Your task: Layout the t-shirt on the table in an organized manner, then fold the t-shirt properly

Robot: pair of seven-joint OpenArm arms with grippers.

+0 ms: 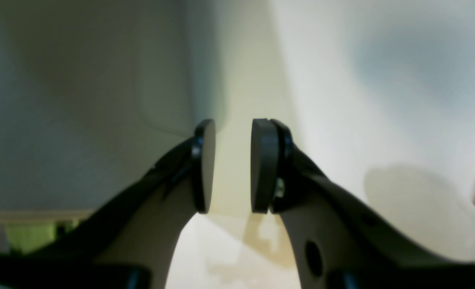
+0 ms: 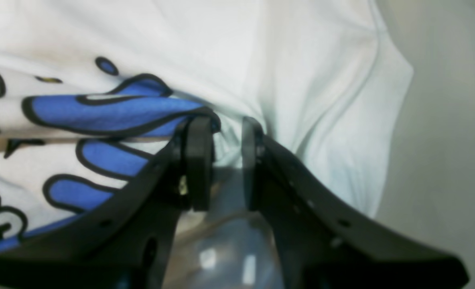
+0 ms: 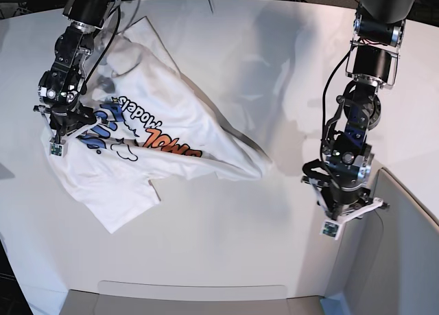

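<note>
Here, right gripper [image 2: 225,160]: clenched on a bunched fold of the t-shirt [image 3: 164,133], beside the blue lettering.
T-shirt: crumpled on the left half of the table [image 3: 226,246] in the base view, print facing up, one sleeve spread toward the near edge.
Left gripper [image 1: 230,166]: jaws parted with nothing between them, over bare table, well apart from the shirt.
Grey panel [image 3: 405,260]: just beside the left gripper.

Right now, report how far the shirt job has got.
Done: little. The t-shirt lies on the table, bunched and skewed, one edge trailing toward the middle. In hand: the right gripper pinches fabric by the blue lettering; the left gripper is open and empty, over bare table beside the grey panel. Left: spreading it flat, then every fold.
</note>
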